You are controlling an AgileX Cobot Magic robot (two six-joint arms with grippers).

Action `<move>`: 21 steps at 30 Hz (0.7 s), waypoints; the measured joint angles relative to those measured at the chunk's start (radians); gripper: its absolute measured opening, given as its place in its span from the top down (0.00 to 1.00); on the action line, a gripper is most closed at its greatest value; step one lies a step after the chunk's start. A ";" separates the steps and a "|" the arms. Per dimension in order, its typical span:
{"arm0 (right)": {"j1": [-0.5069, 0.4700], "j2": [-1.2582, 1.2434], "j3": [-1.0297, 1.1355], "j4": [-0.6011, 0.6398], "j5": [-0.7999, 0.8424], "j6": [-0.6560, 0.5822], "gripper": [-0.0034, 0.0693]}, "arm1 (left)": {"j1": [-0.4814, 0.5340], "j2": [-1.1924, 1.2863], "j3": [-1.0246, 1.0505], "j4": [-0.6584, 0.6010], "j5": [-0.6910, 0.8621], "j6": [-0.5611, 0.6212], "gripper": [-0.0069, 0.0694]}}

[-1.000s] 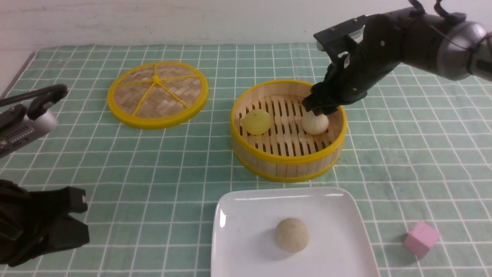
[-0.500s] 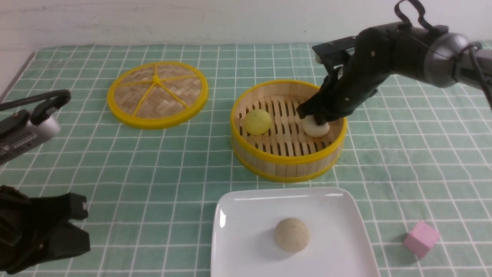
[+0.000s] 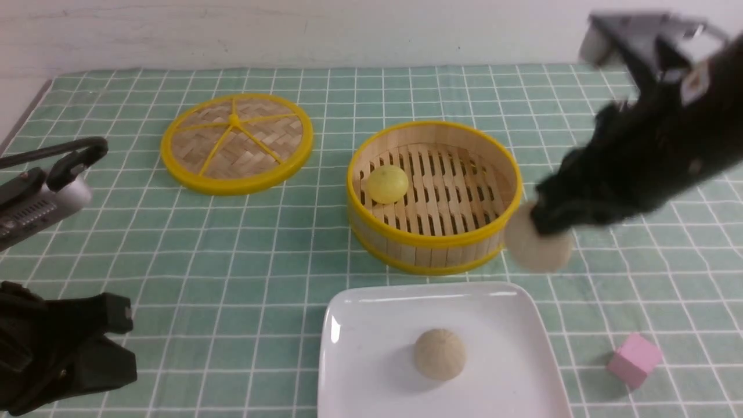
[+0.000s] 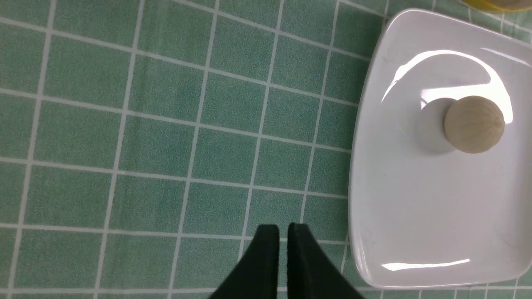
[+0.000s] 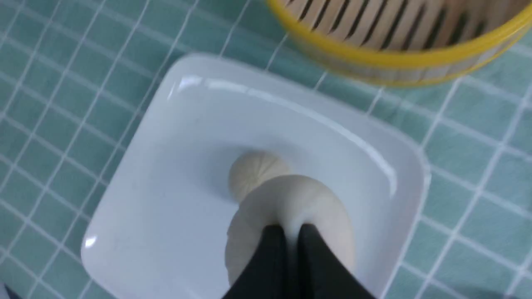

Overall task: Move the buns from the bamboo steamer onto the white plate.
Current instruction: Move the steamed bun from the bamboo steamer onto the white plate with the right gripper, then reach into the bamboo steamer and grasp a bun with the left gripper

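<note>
My right gripper (image 3: 543, 225) is shut on the cream-beige bun (image 3: 537, 251) and holds it in the air just right of the bamboo steamer (image 3: 432, 241). In the right wrist view the fingers pinch the top of that bun (image 5: 291, 203) above the white plate (image 5: 166, 174). The pale yellow bun (image 3: 388, 184) lies on the steamer's slatted floor at its left side. The white plate (image 3: 371, 325) sits in front of the steamer. My left gripper (image 4: 282, 228) hovers low over the cloth left of the plate, shut with nothing in it.
A duller grey-tan bun (image 3: 440, 354) rests on the middle of the plate. The flat woven lid (image 3: 237, 142) with yellow spokes lies at the back left. A pink cube (image 3: 634, 360) sits right of the plate. A green checked cloth covers the table.
My right gripper closed on the cream-beige bun inside the steamer, lifted it out and carried it right and toward the plate. The left arm has barely moved.
</note>
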 joint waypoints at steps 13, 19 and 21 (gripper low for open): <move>0.120 0.150 0.375 -0.071 -0.457 -0.018 0.67 | 0.000 0.000 0.000 0.021 -0.040 0.000 0.82; 0.120 0.114 0.337 -0.105 -0.376 -0.022 0.36 | 0.000 0.000 0.000 0.036 -0.058 0.000 0.81; 0.120 0.065 0.298 -0.137 -0.298 -0.022 0.33 | 0.000 0.000 0.000 0.036 -0.076 0.000 0.81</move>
